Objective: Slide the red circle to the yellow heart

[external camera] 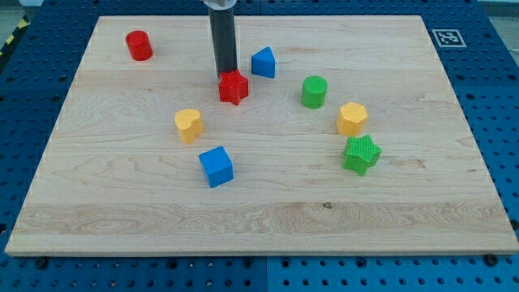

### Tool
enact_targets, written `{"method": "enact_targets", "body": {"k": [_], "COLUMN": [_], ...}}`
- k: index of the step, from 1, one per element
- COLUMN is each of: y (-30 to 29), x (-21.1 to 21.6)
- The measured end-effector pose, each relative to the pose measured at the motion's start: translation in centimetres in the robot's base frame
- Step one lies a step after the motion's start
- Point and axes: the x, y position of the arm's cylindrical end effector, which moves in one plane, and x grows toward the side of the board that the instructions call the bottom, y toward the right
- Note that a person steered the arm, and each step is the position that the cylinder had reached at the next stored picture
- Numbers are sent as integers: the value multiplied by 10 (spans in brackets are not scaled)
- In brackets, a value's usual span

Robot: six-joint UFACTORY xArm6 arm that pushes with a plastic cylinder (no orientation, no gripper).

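Note:
The red circle (pixel 139 45) stands near the view's top left of the wooden board (pixel 268 219). The yellow heart (pixel 188 125) lies left of the board's middle, well below and to the right of the red circle. My tip (pixel 226 74) is at the lower end of the dark rod, right behind a red star (pixel 233 88) and touching or nearly touching its top edge. The tip is well to the right of the red circle and above right of the yellow heart.
A blue triangle (pixel 263 62) lies right of the rod. A green circle (pixel 314 92), a yellow hexagon (pixel 352 118) and a green star (pixel 361 154) stand at the right. A blue cube (pixel 216 166) lies below the yellow heart.

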Motion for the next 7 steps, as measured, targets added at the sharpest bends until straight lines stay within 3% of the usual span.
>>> {"method": "enact_targets", "body": {"k": [2, 3, 4, 7], "y": [-30, -92, -158, -160], "x": [-86, -110, -110, -86]}}
